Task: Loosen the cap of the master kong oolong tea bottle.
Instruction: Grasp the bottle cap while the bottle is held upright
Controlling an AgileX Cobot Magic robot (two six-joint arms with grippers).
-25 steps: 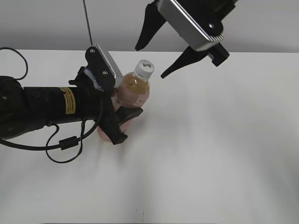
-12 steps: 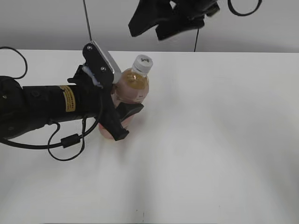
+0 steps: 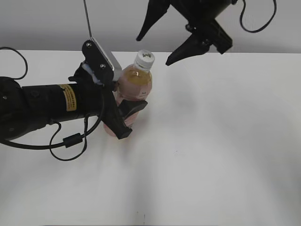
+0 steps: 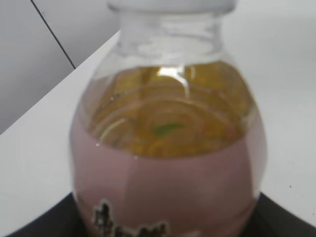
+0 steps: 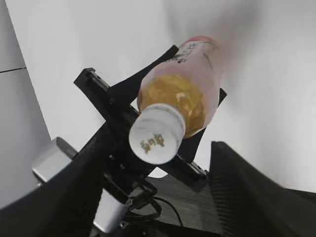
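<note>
Left gripper [image 3: 124,115] clamps the tall clear pink-labelled bottle of amber tea [image 3: 131,96]; right gripper [image 3: 155,47], jaws spread, hovers above its small white screw cap [image 3: 144,60].

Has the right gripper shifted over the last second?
Yes. The right gripper, judged against the table's back edge, swung up and left, then came back; it is now open above the bottle's cap.

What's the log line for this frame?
left gripper: shut on bottle | right gripper: open above cap, no contact | cap: on
</note>
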